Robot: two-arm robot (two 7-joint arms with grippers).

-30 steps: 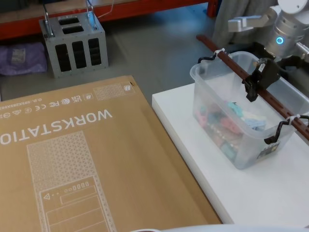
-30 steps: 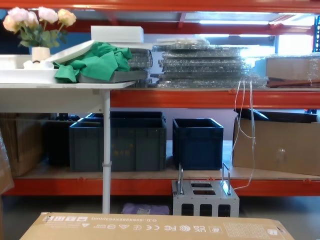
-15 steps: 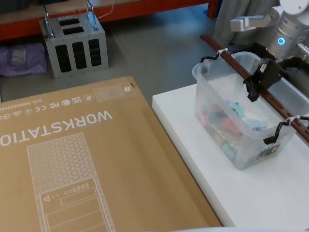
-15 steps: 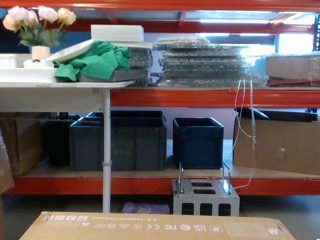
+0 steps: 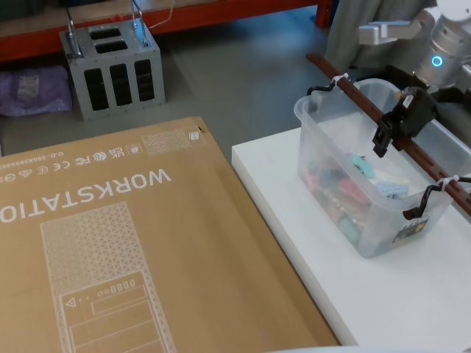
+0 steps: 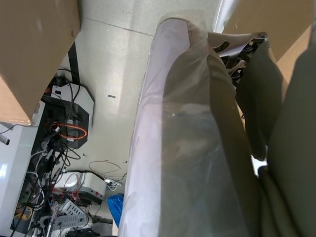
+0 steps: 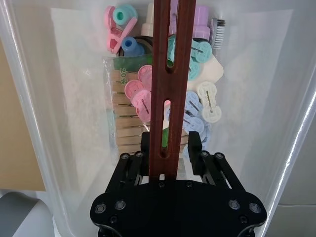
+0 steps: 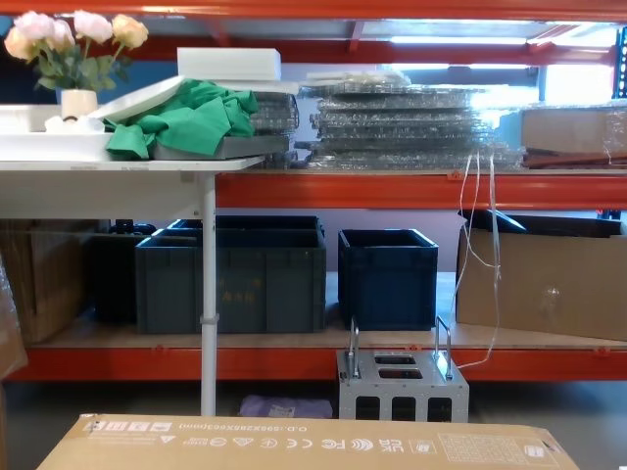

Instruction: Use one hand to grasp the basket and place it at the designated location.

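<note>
— Right gripper (image 5: pixel 388 136) sits at the middle of the basket's handle bar (image 5: pixel 427 158), at the right of the head view. How do we log the grip?

— Not clamped. In the right wrist view its two black fingers (image 7: pixel 146 143) stand on either side of the reddish-brown slotted bar (image 7: pixel 170 74), low on the bar as that view shows it.

— And the basket (image 5: pixel 346 206)?

— We note it on the white table (image 5: pixel 294 213), right of the big cardboard box (image 5: pixel 118 243) printed WORKSTATION. We cannot tell whether its base touches the table top. White zip ties (image 5: pixel 448 179) bind the bar to black end hooks (image 5: pixel 421 202).

— Contents?

— Pastel clips and pegs (image 7: pixel 143 89) in pink, blue, mint and cream, plus a pack of wooden clothespins (image 7: pixel 121 118), all seen through the translucent walls.

— Left gripper?

— The left wrist view gives us plastic film (image 6: pixel 192 148) close against the lens; we cannot tell the fingers' state.

— Surroundings?

— Grey metal box (image 5: pixel 114 66) with steel handles on the floor beyond the cardboard; dark crates (image 8: pixel 387 279) on the shelf in the chest view.
</note>
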